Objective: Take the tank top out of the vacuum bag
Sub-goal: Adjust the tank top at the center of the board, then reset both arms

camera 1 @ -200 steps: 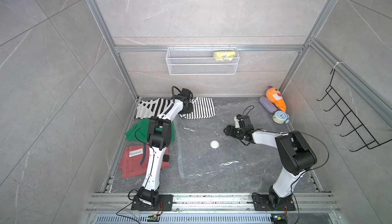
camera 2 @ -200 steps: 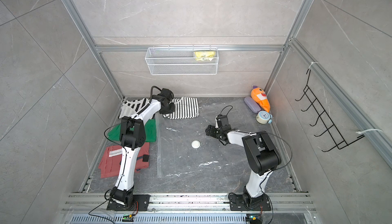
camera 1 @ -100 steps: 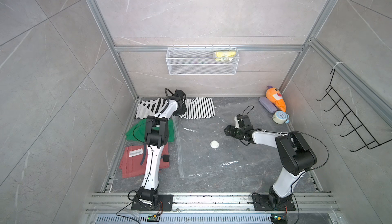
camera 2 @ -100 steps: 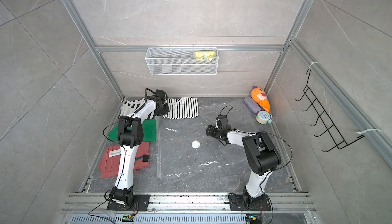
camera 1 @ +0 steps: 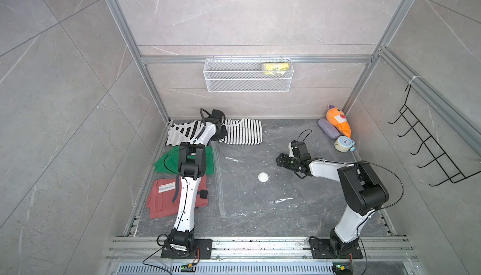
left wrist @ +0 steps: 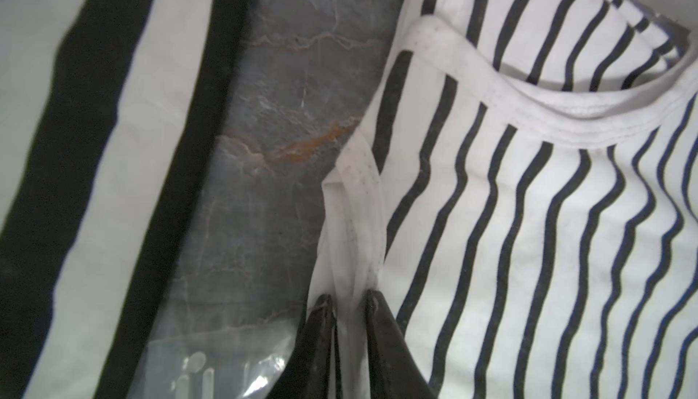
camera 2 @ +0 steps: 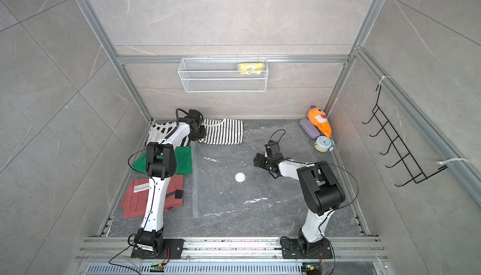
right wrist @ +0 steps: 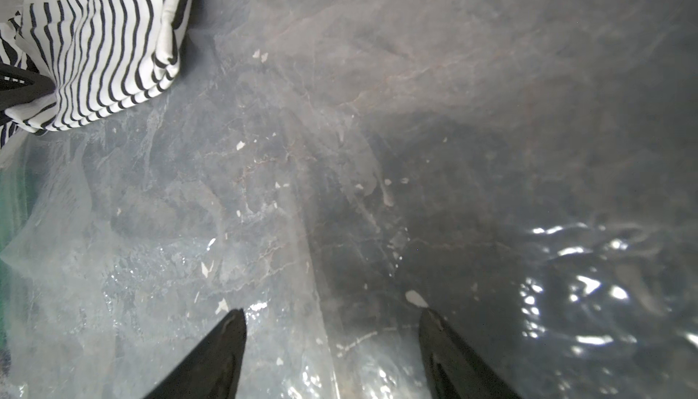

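"Where is the tank top [camera 1: 244, 131]?"

"At the far edge of the bench [camera 1: 286, 127], near the far left corner. It has thin black stripes. It lies at the far left corner of the clear vacuum bag [camera 1: 260, 198], touching it. I cannot tell if a bit is inside the plastic."

"Which way does it lie?"

"Its long side runs along the far edge. Its left end is at the left gripper [left wrist: 347, 297]."

"Is that gripper holding it?"

"Yes. Its two fingers are pinched together on the top's white strap edge."

"And the right gripper [right wrist: 332, 314]?"

"Its fingers are wide apart, with nothing between them. It hangs low over the bag, by the middle of the bench, near the round white valve [camera 1: 263, 176]. It is well apart from the top."

"So which arm should pull?"

"The left one, I think. It is right there. The bag's zip edge seems to run along its left side, so I would pull toward the left edge of the bench."

"Anything in the way?"

"A shirt with fat stripes [camera 1: 182, 133] lies in the far left corner, just beside it. The top may land on that."
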{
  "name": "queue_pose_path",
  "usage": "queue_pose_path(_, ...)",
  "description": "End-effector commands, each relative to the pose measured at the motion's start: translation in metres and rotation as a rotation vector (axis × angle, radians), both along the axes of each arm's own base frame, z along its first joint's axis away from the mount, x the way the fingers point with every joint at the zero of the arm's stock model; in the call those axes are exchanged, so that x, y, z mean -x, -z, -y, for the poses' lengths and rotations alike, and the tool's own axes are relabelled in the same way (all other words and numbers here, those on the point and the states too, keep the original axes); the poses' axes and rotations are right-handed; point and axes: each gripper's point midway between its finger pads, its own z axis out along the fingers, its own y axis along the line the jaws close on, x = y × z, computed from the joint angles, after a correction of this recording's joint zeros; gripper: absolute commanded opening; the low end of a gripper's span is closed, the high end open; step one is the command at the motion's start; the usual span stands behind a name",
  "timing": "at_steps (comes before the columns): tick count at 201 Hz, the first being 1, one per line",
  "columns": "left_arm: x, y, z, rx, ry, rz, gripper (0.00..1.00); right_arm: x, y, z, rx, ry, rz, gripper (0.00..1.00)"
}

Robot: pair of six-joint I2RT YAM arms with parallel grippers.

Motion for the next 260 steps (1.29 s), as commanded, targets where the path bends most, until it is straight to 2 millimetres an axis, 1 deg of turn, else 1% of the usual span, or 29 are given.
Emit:
queue_pose_path(1, 0.007, 0.019, -0.008, -0.003, 0.001, -0.051, 0.22, 0.005, -0.005, 0.006, 0.043, 0.000, -0.001, 0.75)
queue_pose_path(14, 0.008, 0.011, -0.007, 0.008, -0.004, -0.024, 0.28, 0.004, -0.009, 0.005, 0.045, -0.007, 0.013, 0.75)
queue_pose_path(26, 0.006, -0.003, -0.006, 0.020, -0.003, 0.015, 0.43, 0.001, -0.013, 0.004, 0.045, -0.018, 0.042, 0.76)
queue_pose_path(43, -0.003, -0.042, 0.000, 0.049, 0.018, 0.093, 0.69, -0.004, -0.025, -0.001, 0.046, -0.045, 0.059, 0.77)
queue_pose_path(50, -0.008, -0.063, 0.004, 0.067, 0.037, 0.136, 0.85, -0.007, -0.032, -0.005, 0.038, -0.066, 0.070, 0.77)
queue_pose_path(53, -0.010, -0.073, 0.005, 0.074, 0.043, 0.156, 0.97, -0.008, -0.036, -0.007, 0.036, -0.073, 0.076, 0.77)
queue_pose_path(55, -0.011, -0.080, 0.006, 0.079, 0.046, 0.169, 0.99, -0.008, -0.038, -0.008, 0.034, -0.077, 0.079, 0.77)
queue_pose_path(65, -0.015, -0.114, 0.009, 0.093, 0.057, 0.237, 1.00, -0.011, -0.049, -0.012, 0.026, -0.090, 0.094, 0.78)
queue_pose_path(68, -0.016, -0.118, 0.010, 0.095, 0.057, 0.248, 0.99, -0.011, -0.053, -0.013, 0.023, -0.094, 0.102, 0.78)
queue_pose_path(69, -0.015, -0.130, 0.010, 0.098, 0.058, 0.270, 0.99, -0.011, -0.054, -0.013, 0.023, -0.095, 0.104, 0.78)
queue_pose_path(71, -0.015, -0.141, 0.010, 0.103, 0.058, 0.290, 1.00, -0.012, -0.057, -0.014, 0.021, -0.097, 0.112, 0.78)
queue_pose_path(76, -0.014, -0.157, 0.010, 0.107, 0.060, 0.324, 1.00, -0.013, -0.064, -0.015, 0.020, -0.099, 0.129, 0.78)
queue_pose_path(89, -0.005, -0.190, 0.011, 0.117, 0.063, 0.400, 1.00, -0.012, -0.082, -0.013, 0.023, -0.097, 0.178, 0.79)
queue_pose_path(90, -0.002, -0.197, 0.010, 0.118, 0.063, 0.413, 1.00, -0.012, -0.084, -0.013, 0.024, -0.096, 0.183, 0.79)
queue_pose_path(93, 0.002, -0.206, 0.011, 0.120, 0.065, 0.435, 1.00, -0.011, -0.089, -0.012, 0.027, -0.095, 0.198, 0.79)
queue_pose_path(108, 0.027, -0.225, 0.007, 0.113, 0.056, 0.514, 1.00, -0.007, -0.113, -0.007, 0.040, -0.081, 0.286, 0.80)
queue_pose_path(121, 0.058, -0.239, -0.001, 0.093, 0.042, 0.601, 1.00, 0.001, -0.133, 0.004, 0.073, -0.057, 0.375, 0.83)
queue_pose_path(126, 0.072, -0.239, -0.005, 0.075, 0.036, 0.632, 1.00, 0.004, -0.137, 0.009, 0.095, -0.048, 0.407, 0.84)
queue_pose_path(128, 0.078, -0.233, -0.008, 0.065, 0.035, 0.631, 1.00, 0.005, -0.141, 0.011, 0.106, -0.042, 0.424, 0.84)
queue_pose_path(134, 0.094, -0.240, -0.017, 0.037, 0.016, 0.690, 1.00, 0.009, -0.146, 0.021, 0.145, -0.016, 0.454, 0.85)
queue_pose_path(140, 0.111, -0.231, -0.029, -0.004, -0.007, 0.715, 1.00, 0.013, -0.150, 0.030, 0.184, 0.017, 0.476, 0.86)
queue_pose_path(147, 0.130, -0.229, -0.045, -0.060, -0.046, 0.764, 1.00, 0.017, -0.151, 0.043, 0.232, 0.060, 0.482, 0.87)
queue_pose_path(163, 0.172, -0.209, -0.086, -0.234, -0.143, 0.810, 1.00, 0.026, -0.150, 0.083, 0.392, 0.204, 0.431, 0.88)
queue_pose_path(178, 0.201, -0.184, -0.123, -0.379, -0.237, 0.765, 1.00, 0.032, -0.148, 0.101, 0.506, 0.240, 0.404, 0.88)
queue_pose_path(197, 0.221, -0.147, -0.154, -0.468, -0.262, 0.592, 1.00, 0.038, -0.137, 0.121, 0.621, 0.290, 0.370, 0.89)
queue_pose_path(213, 0.234, -0.125, -0.167, -0.545, -0.276, 0.494, 0.99, 0.048, -0.124, 0.134, 0.703, 0.316, 0.345, 0.89)
queue_pose_path(230, 0.241, -0.106, -0.167, -0.530, -0.284, 0.473, 0.99, 0.055, -0.112, 0.142, 0.761, 0.321, 0.367, 0.89)
queue_pose_path(245, 0.236, -0.096, -0.159, -0.497, -0.249, 0.523, 0.99, 0.054, -0.102, 0.145, 0.813, 0.306, 0.390, 0.90)
queue_pose_path(260, 0.234, -0.085, -0.159, -0.499, -0.242, 0.528, 0.99, 0.050, -0.093, 0.148, 0.862, 0.313, 0.393, 0.91)
